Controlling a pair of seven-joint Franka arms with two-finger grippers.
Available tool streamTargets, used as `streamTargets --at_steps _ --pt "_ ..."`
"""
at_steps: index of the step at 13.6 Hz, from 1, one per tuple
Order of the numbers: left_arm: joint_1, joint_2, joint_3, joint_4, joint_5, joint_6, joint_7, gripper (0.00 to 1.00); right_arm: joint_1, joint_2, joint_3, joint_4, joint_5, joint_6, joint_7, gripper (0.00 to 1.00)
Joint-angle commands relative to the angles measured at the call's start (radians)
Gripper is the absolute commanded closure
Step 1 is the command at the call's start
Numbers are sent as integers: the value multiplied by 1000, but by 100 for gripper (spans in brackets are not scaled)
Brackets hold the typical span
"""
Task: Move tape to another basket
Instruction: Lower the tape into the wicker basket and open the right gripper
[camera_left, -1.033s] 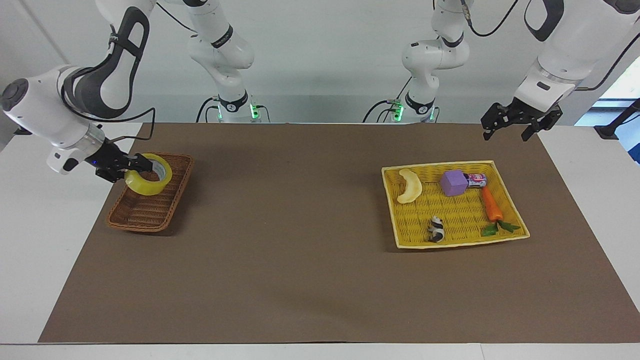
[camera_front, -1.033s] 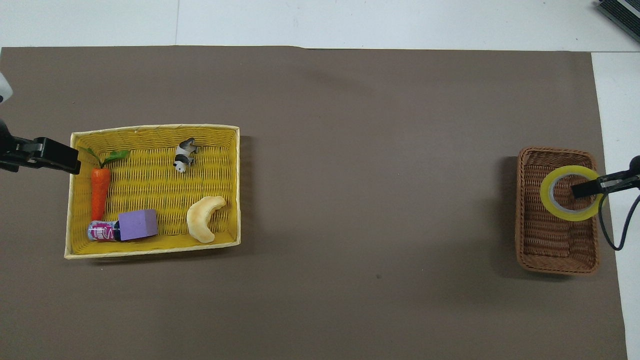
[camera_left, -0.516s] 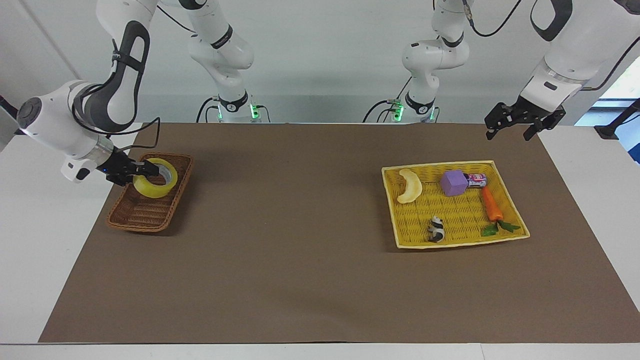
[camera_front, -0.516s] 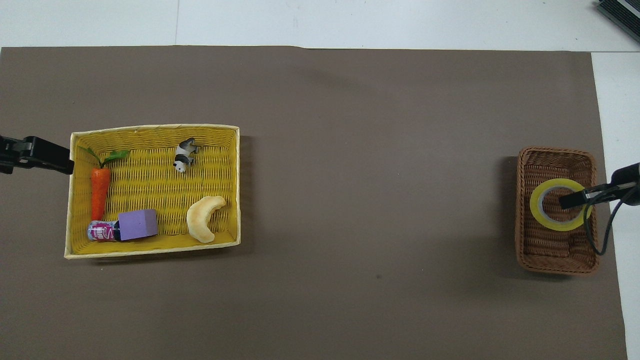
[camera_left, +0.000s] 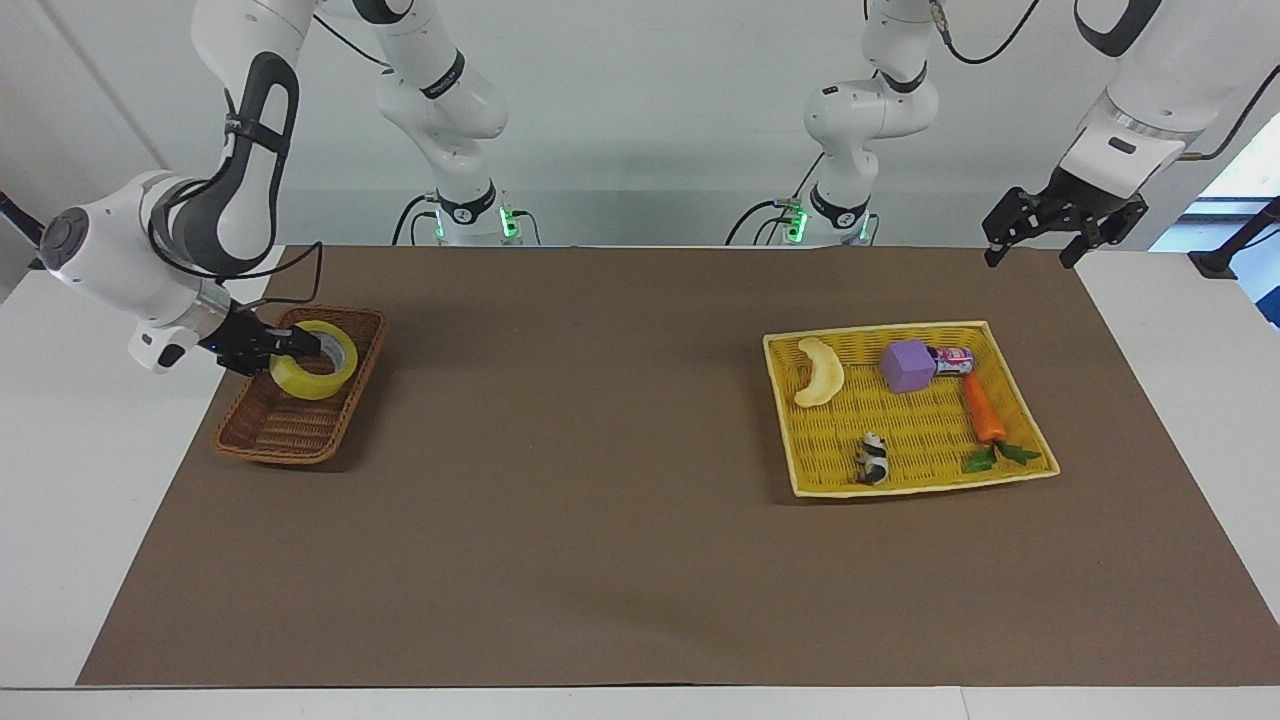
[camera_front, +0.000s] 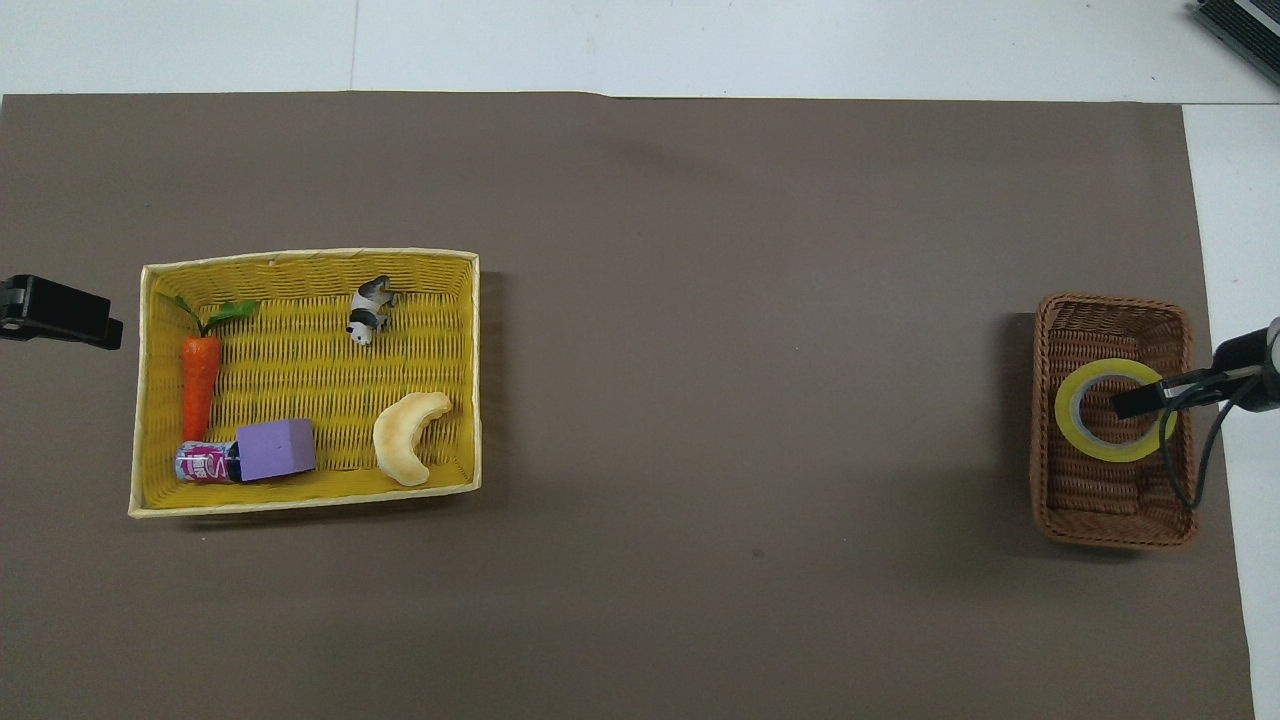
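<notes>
You lowered the tape (camera_left: 313, 372) deep into the brown basket (camera_left: 262, 437) with the right end effector (camera_left: 296, 345) still pinched on it, so only letting go was left.

2 baskets (camera_left: 300, 440) (camera_left: 800, 480) – 1 tape (camera_left: 313, 373), 1 carrot (camera_left: 983, 408), 1 cube (camera_left: 908, 365).

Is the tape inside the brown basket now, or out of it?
Inside. The tape sits low within the rim of the basket, and the right gripper is shut on its wall.
</notes>
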Motion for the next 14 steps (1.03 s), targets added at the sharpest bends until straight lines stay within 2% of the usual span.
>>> streamTargets --at_steps 1,2,3,4,7,9,14 --pt "13 -18 -6 -20 -12 7 9 0 -41 24 9 -13 14 35 -59 100" --pt "15 -18 -6 -19 -12 7 9 0 -42 27 9 -13 14 38 -64 79" --pt "15 -18 -6 -19 -12 9 9 0 -42 29 11 -7 17 29 -62 32" --pt "13 -18 -6 -19 -12 9 9 0 -43 31 9 4 47 19 -62 0" --pt "15 -18 -6 -19 -12 9 9 0 -22 12 21 84 46 -39 -32 0" --pt "15 -18 -6 -19 -12 9 9 0 38 -18 21 125 22 -50 8 0" --pt "15 -18 -6 -19 -12 9 9 0 214 -132 24 199 -153 -77 209 0"
